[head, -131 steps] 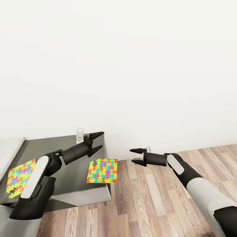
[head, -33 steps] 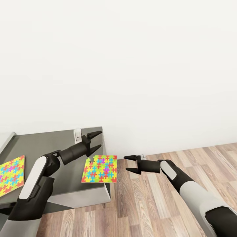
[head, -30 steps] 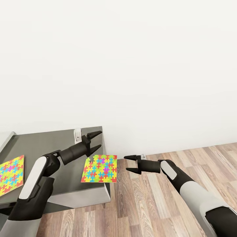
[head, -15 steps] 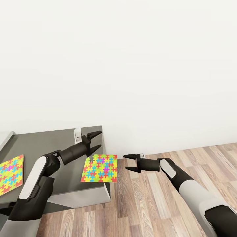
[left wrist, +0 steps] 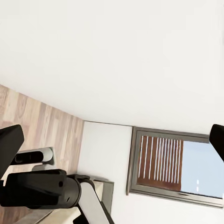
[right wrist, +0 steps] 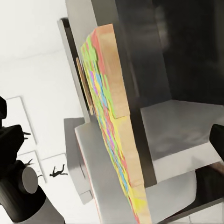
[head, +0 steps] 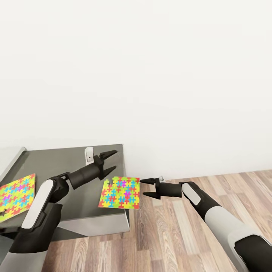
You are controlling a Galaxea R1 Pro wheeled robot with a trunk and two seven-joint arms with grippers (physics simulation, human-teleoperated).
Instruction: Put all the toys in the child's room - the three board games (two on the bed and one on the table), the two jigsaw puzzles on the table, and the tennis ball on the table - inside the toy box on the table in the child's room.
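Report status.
Both end effectors open: left above dark grey table section, right at overhanging multicoloured square jigsaw sheet. Second sheet untouched. Nothing blocking.

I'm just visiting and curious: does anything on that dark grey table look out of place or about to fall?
Yes. The nearer jigsaw puzzle lies at the corner of the table with one edge sticking out past the rim over the wooden floor. The open right gripper sits right beside that overhanging edge. The other puzzle lies flat, further in.

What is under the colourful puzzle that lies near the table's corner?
The puzzle rests flat on the dark grey table, and its right edge sticks out past the table's edge, above the wooden floor. The table surface directly beneath it is covered.
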